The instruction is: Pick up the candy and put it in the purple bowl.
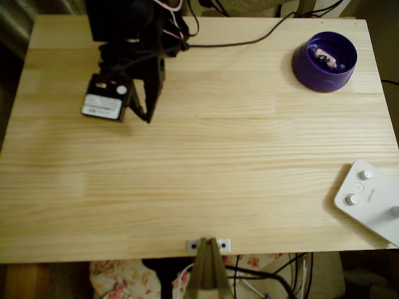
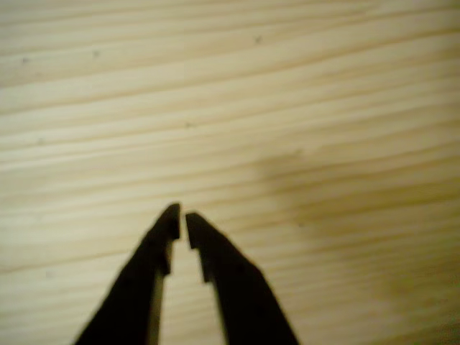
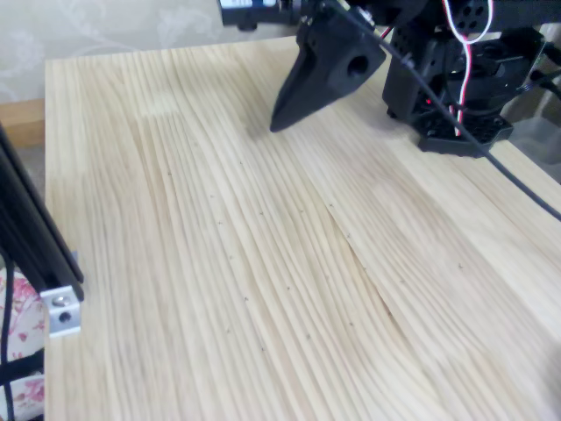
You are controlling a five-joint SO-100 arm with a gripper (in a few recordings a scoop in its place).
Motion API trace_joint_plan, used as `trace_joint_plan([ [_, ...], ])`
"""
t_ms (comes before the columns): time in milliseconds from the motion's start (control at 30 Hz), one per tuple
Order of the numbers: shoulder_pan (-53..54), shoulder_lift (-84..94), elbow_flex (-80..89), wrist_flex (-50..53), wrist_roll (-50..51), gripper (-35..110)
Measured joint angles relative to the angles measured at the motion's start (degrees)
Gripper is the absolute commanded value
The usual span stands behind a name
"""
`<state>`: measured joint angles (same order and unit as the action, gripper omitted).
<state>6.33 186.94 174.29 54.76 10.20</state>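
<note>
Closest to the wrist camera, the gripper [image 2: 181, 219] hangs over bare wooden table [image 2: 302, 108] with its two dark fingers [image 2: 151, 259] drawn to a narrow slit, tips almost meeting and nothing between them. In the fixed view the gripper [image 3: 279, 121] points down at the boards near the arm's base, clear of the wood. In the overhead view the gripper [image 1: 144, 115] sits at the upper left of the table [image 1: 199, 187], while the purple bowl [image 1: 325, 61] stands well apart at the upper right, and a small pale wrapped thing with reddish marks, which I take to be the candy [image 1: 326, 59], lies inside it on the flat bottom. A white device with knobs [image 1: 369, 199] rests at the lower right edge, away from both. Judging from this, the drop looks done and the step in hand is the retreat to rest. To do it well, the arm should stay on its own side of the table, keep height above the boards so the tips never scrape, and avoid any sweep toward the bowl that could nudge it or snag the black cable [image 1: 249, 38] running across the top edge. No loose sweet shows on the open wood.
</note>
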Motion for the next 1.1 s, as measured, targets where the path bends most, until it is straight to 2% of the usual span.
trace_joint_plan([
  [1100, -1.2, 0.1, 0.0, 0.1, -1.1, -1],
])
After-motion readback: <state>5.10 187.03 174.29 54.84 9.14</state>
